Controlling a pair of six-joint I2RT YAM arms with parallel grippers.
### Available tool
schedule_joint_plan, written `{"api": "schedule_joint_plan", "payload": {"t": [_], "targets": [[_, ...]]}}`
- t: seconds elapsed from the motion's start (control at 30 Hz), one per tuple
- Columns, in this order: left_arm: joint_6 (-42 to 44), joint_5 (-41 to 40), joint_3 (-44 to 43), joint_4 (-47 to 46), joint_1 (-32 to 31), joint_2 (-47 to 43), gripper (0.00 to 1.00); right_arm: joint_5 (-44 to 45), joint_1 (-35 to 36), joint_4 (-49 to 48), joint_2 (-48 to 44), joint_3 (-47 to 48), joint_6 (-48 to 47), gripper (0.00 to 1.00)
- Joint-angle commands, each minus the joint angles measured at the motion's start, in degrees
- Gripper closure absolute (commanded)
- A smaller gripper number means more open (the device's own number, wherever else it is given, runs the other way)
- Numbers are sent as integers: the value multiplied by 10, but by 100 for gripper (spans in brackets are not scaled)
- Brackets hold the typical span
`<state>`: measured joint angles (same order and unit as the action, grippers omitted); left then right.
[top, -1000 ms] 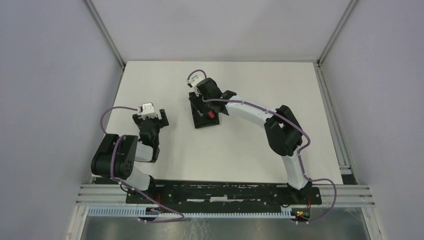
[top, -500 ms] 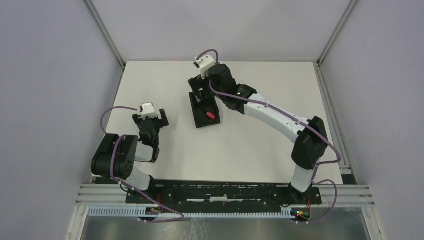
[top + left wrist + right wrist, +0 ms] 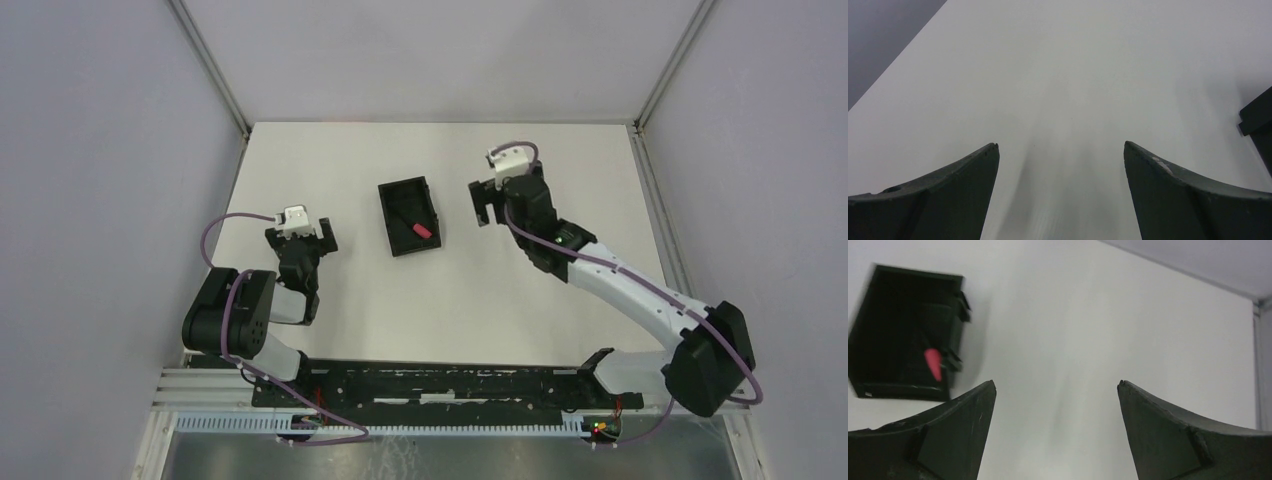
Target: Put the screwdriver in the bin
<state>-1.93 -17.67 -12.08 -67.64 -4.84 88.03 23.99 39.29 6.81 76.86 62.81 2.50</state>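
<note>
Bin [image 3: 403, 183] [image 3: 898, 315]: black open-top tray with low walls, set slightly askew on the white tabletop [image 3: 320, 160]; every position below is given relative to it
Screwdriver [image 3: 422, 231] [image 3: 934, 364]: inside the bin, with the red handle close to the bin's near right corner and the thin dark shaft running toward the bin's middle; nothing touches it
Right jaws: carried by the right arm [image 3: 620, 285], just to the right of the bin and apart from its wall, over bare tabletop; spread as wide as they go, with nothing between them
Left jaws: carried by the left arm [image 3: 235, 315], well to the left of the bin; parted wide and empty, with only tabletop between them
Task status (judged): the placement looks complete, and what remains is for the right arm to move clear
Hazard, contact: a path swinging back across the bin could clip a low wall, and so light a tray would probably slide or tip
Hazard, spill: a knocked bin could roll the short tool over its low rim
Hazard, seating: the handle lies beside the wall fittings, and the dark wrist view does not show whether it rests flat or leans, so a jolt could shift it
</note>
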Motion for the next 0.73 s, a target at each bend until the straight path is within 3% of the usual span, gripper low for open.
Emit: {"api": "schedule_joint_plan", "payload": {"t": [0.0, 0.3, 0.7], "targets": [[-7, 1, -9, -21, 1, 1, 0, 96, -39, -109, -94, -161, 2, 2], [-8, 1, -9, -21, 1, 2, 0, 123, -112, -223, -194, -429, 30, 2], [-8, 1, -10, -21, 1, 2, 0, 121, -123, -267, -202, -463, 35, 2]]}}
